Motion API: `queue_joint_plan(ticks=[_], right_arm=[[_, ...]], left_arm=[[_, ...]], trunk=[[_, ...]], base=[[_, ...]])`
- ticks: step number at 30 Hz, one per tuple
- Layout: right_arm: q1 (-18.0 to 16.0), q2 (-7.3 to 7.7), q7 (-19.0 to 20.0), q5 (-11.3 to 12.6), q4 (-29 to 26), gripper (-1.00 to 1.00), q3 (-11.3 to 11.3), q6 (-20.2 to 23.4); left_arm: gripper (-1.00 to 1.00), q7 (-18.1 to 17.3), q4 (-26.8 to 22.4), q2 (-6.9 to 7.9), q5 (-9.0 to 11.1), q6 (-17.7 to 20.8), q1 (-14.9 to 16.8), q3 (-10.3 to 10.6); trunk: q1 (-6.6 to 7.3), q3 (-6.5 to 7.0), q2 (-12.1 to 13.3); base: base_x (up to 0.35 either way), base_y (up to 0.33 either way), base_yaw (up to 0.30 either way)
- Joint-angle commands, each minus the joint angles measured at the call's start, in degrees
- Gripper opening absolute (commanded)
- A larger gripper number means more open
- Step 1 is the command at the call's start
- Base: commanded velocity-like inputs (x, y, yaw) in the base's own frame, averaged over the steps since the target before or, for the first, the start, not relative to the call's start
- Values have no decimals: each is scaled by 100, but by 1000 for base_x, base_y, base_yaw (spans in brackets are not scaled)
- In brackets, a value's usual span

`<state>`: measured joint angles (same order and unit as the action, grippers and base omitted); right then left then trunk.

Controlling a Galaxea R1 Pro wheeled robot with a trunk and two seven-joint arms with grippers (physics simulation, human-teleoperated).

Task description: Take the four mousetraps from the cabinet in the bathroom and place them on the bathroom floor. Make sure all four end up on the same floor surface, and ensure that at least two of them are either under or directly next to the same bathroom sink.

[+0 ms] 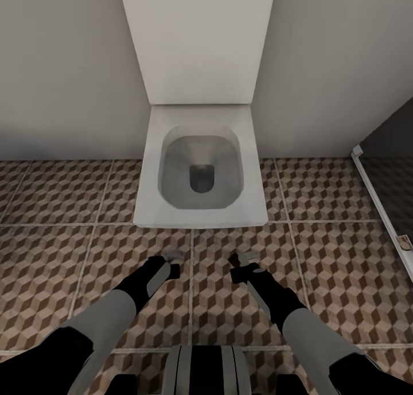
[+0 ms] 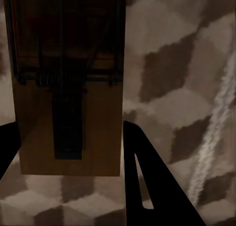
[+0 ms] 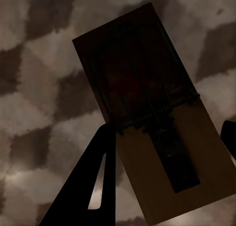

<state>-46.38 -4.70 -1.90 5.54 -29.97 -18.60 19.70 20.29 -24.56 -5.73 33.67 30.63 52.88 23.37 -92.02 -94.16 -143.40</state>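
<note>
Head view looks down on the bathroom floor (image 1: 338, 268), its brown, beige and grey cube-pattern tiles filling the lower half of the frame, with a pale wall (image 1: 63, 68) across the top. A white toilet (image 1: 199, 171) sits at centre, its boxy cistern (image 1: 198, 39) rising to the top edge and its open bowl facing the robot. At the right edge a pale shower rail (image 1: 376, 197) runs diagonally, with dark shower floor beyond it. Both arms reach forward from the bottom of the frame, the left gripper (image 1: 172, 258) and right gripper (image 1: 240, 262) low over the tiles just in front of the bowl. Left wrist view shows a mousetrap (image 2: 69, 98), a tan board with black wire spring, pinched between the left gripper's dark fingers (image 2: 152, 186) and held over the patterned tiles. Right wrist view shows a second mousetrap (image 3: 162, 137), tilted across the frame, a faint red spot near its middle, clamped between the right gripper's fingers (image 3: 91, 181). Whether either trap touches the floor cannot be told.
</note>
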Motion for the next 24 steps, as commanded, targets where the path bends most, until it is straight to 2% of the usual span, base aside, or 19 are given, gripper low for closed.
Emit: queue_joint_plan(ticks=[1,16,20,24], right_arm=[[-2,5,-21,61,-8,-100,-28,25],[-2,5,-21,60,-8,-100,-29,25],[-2,5,-21,59,-8,-100,-29,25],[-2,5,-21,60,-8,-100,-58,25]], left_arm=[[-100,16,5,7,44,1,3,44],[-100,-59,387,19,30,-361,3,44],[-100,-58,398,19,-108,-372,3,44],[-100,-60,399,19,-144,-373,3,44]], trunk=[[1,-3,-1],[1,-3,-1],[1,-3,-1],[1,-3,-1]], base=[[0,0,0],[0,0,0],[0,0,0],[0,0,0]])
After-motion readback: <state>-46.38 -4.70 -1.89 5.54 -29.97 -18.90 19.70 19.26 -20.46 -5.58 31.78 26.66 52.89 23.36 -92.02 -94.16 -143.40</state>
